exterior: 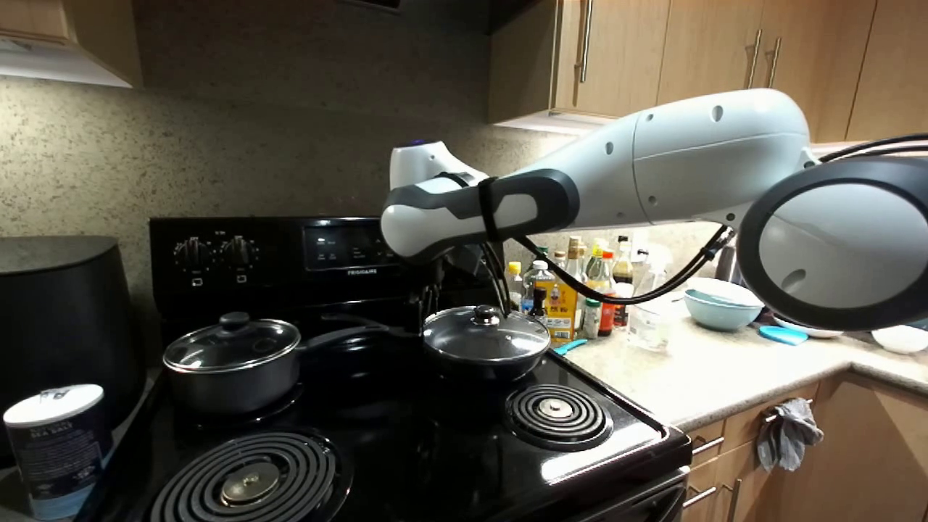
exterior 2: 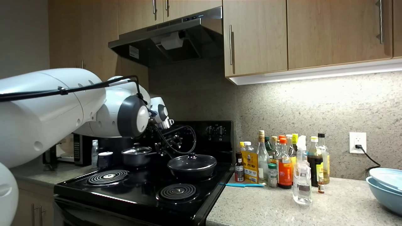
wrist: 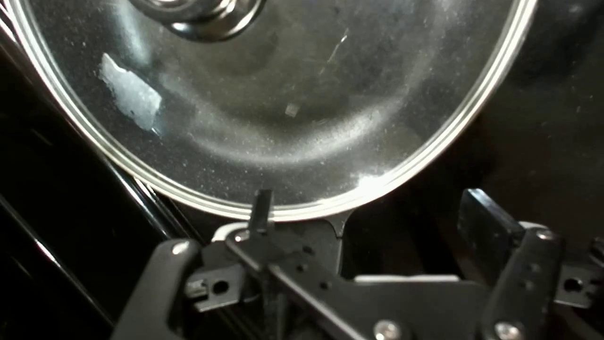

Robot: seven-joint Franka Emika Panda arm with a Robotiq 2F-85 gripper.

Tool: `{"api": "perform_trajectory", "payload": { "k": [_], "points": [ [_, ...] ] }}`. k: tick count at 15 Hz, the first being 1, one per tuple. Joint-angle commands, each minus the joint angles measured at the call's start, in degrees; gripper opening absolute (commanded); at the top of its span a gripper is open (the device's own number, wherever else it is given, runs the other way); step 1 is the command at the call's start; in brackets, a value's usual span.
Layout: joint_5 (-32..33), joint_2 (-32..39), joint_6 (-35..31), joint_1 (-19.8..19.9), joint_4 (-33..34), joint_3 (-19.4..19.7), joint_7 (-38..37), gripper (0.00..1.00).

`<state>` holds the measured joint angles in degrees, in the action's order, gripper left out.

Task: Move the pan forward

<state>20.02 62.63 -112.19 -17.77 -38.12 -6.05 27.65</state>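
Shallow dark pan with a domed glass lid, shiny steel rim and small central knob, at the rear of a black stove behind a coil burner. In the wrist view, the fingers stand wide apart, one overlapping the rim; contact can't be told. "Frigidaire" is printed on the stove's control panel, "Sea Salt" on a canister; a yellow box bears Chinese characters.

The stove carries one pan, one pot, two glass lids and two bare coil burners, with two dials at each end of its back panel. One arm bears one end effector with two fingers. One range hood, one spray bottle and one yellow box show. The other bottles overlap too much to count.
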Motion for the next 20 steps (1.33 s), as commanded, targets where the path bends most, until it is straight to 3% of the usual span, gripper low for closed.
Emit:
{"api": "perform_trajectory", "payload": {
  "k": [1,9,20],
  "points": [
    [-0.3,2.5,-0.4,-0.4,4.3,-0.8,2.7,1.0],
    [0.0,1.9,0.2,-0.4,2.7,-0.6,0.3,1.0],
    [-0.7,8.6,-3.6,1.1,10.0,-1.1,2.2,1.0]
  ]
}}
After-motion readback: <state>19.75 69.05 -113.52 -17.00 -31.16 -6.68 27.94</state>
